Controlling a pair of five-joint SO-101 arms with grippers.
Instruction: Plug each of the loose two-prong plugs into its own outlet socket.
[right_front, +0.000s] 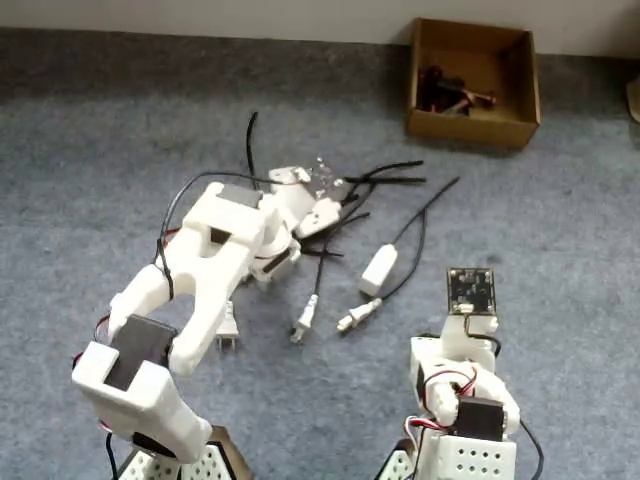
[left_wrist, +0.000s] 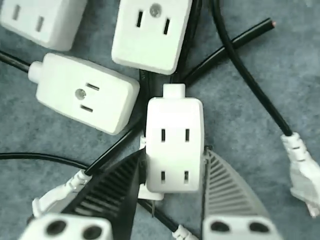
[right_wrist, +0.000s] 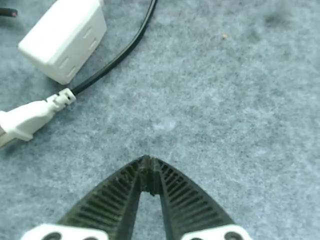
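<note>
1. the left gripper (left_wrist: 174, 167) is closed on a white double socket block (left_wrist: 175, 142), with one ribbed black finger (left_wrist: 117, 185) pressed against each side.
2. a single socket (left_wrist: 150, 32) lies just beyond the held block, and a tilted socket (left_wrist: 82, 92) lies beside it, over crossing black cords (left_wrist: 240, 65).
3. in the high view this cluster sits at the centre of the frame, under the left arm (right_front: 200, 280).
4. below centre lie three loose white plugs: the first plug (right_front: 228, 338) beside the left arm, the middle plug (right_front: 305, 320) and the third plug (right_front: 360, 315).
5. a free socket block (right_front: 378, 268) lies just above the third plug.
6. the right gripper (right_wrist: 150, 175) has its jaws closed together, holding nothing, over grey carpet (right_wrist: 240, 100) at the lower right.
7. a cardboard box (right_front: 470, 125) sits at the upper right.
</note>
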